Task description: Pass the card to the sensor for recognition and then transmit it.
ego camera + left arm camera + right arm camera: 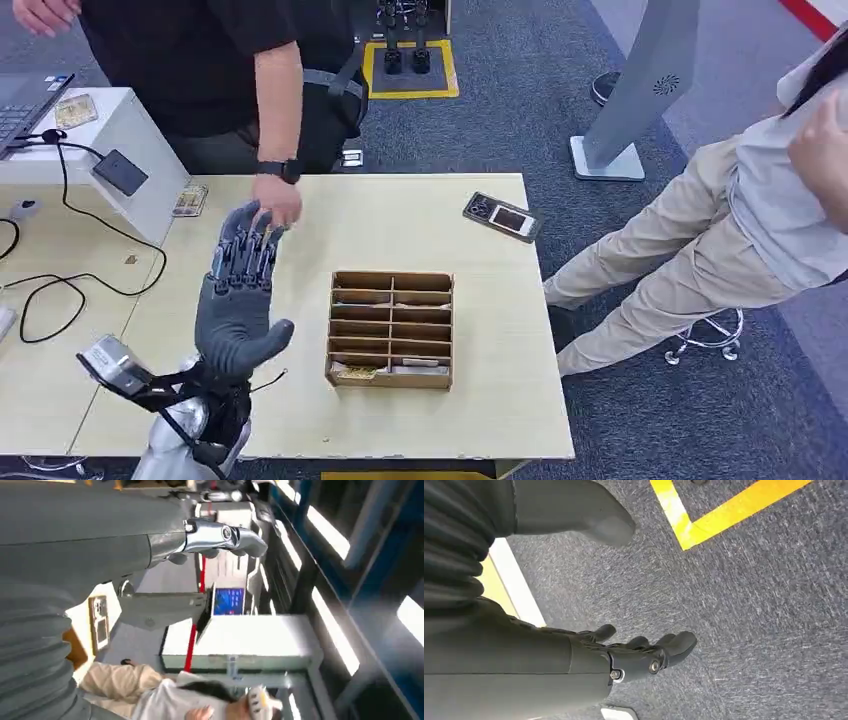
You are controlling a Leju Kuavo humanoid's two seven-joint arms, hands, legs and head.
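Pale wood table (480, 400), bearing a slotted rack (390, 328). Left hand (238, 290) raised over it, fingers stretched, nothing seen in them, tips touched by a person's hand (278, 203). Right hand (639, 655) hanging above carpet (749, 605), loosely spread, empty. Dark sensor (120, 172) on white box (150, 130); card (190, 200) leaning just beside.

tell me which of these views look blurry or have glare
Head view: evenly lit and mostly sharp, though the left hand is slightly soft at its fingers. Left wrist view: smeared throughout, with bright window strips blown out. Right wrist view: the carpet is fairly sharp, and the right hand reads fairly clearly.
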